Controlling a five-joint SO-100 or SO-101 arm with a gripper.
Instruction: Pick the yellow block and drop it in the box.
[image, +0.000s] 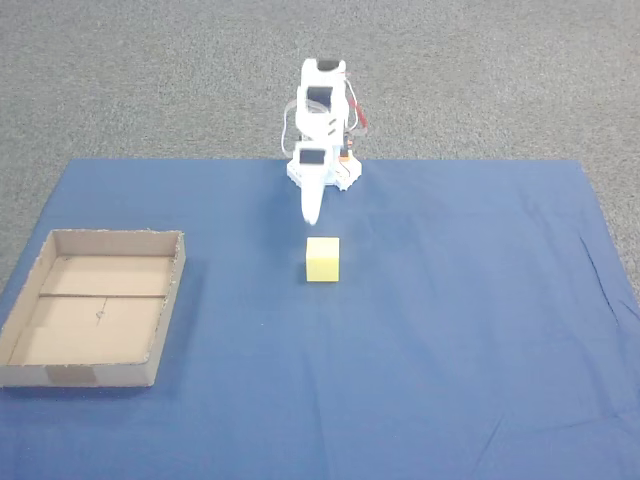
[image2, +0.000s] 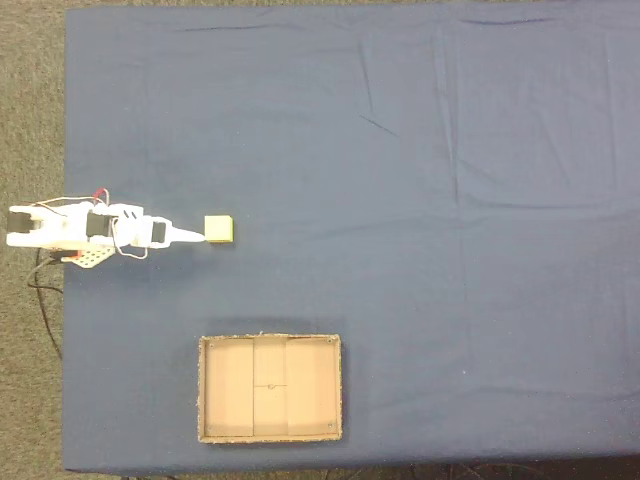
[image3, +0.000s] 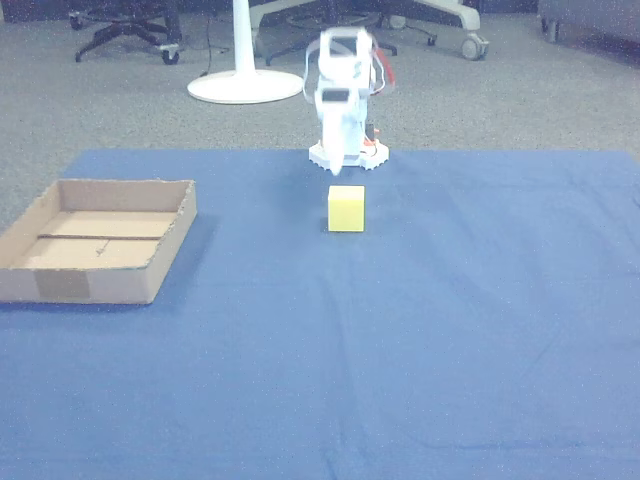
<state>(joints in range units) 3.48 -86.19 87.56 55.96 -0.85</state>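
Observation:
The yellow block (image: 323, 259) (image2: 219, 230) (image3: 346, 208) is a small pale cube resting on the blue cloth just in front of the arm. My white gripper (image: 311, 215) (image2: 200, 238) (image3: 337, 166) reaches forward from the arm's base. It is about half open, aims at the block, stops just short of it and holds nothing. The box (image: 95, 320) (image2: 270, 390) (image3: 100, 250) is a shallow brown cardboard tray with nothing in it. It lies well to the left of the block in the two views that face the arm.
A blue cloth (image: 450, 330) covers the table, wide and bare to the right of the block. Grey carpet (image: 120, 80) surrounds it. Cables (image2: 45, 290) trail off the arm's base. Behind the arm stand a round white stand base (image3: 245, 85) and chair legs (image3: 120, 35).

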